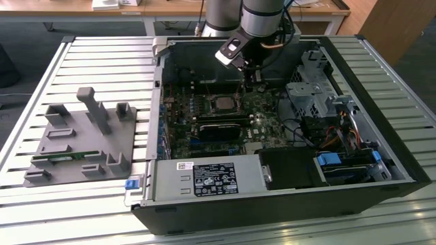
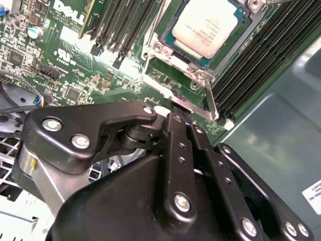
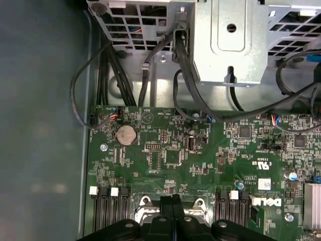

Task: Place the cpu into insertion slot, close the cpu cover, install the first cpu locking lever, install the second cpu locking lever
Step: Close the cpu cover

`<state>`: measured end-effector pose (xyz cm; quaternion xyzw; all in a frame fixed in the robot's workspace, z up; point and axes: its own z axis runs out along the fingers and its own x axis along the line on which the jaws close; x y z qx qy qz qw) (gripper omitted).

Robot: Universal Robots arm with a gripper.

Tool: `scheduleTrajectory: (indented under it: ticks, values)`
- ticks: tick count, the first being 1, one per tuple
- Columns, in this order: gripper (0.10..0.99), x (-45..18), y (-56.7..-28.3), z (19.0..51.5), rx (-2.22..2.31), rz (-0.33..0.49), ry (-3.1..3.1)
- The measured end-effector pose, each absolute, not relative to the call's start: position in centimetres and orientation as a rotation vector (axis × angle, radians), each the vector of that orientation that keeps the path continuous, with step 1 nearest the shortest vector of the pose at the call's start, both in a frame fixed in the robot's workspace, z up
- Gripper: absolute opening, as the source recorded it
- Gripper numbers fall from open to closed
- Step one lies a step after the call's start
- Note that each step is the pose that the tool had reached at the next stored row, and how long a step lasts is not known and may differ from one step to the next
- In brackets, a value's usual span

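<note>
The tool (image 2: pixel 179 114) has its fingers pressed together, with nothing visible between them. Its tips meet the locking lever (image 2: pixel 159 84), whose rod runs along the near edge of the cover (image 2: pixel 199 75), crosswise to the fingers. The chip (image 2: pixel 210 25) lies seated just beyond, framed by that cover.

Open PC case (image 1: pixel 402 168) on slatted table (image 1: pixel 102 66). Cpu (image 1: pixel 223 103) lies flat on mobo (image 1: pixel 180 138), silver top up. Arm comes in from 12 o'clock. Gripper (image 1: pixel 252 81) low over board, near cpu at its 1 o'clock. Black card (image 1: pixel 221 131) at cpu's 6 o'clock, drive cage (image 1: pixel 310 97) at 3. Grey fixture (image 1: pixel 75 143) outside case, at 9 o'clock.
</note>
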<state>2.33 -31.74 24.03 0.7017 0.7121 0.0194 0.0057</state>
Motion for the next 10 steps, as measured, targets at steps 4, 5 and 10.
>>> scheduleTrajectory:
  ticks: [4,5,10]
  values:
    - [0.106,2.25,-31.74,24.02,2.197,0.061,2.229]
    - [0.106,2.25,-31.74,24.02,2.197,0.061,2.229]
    - [0.106,2.19,-31.74,23.92,2.197,0.061,2.229]
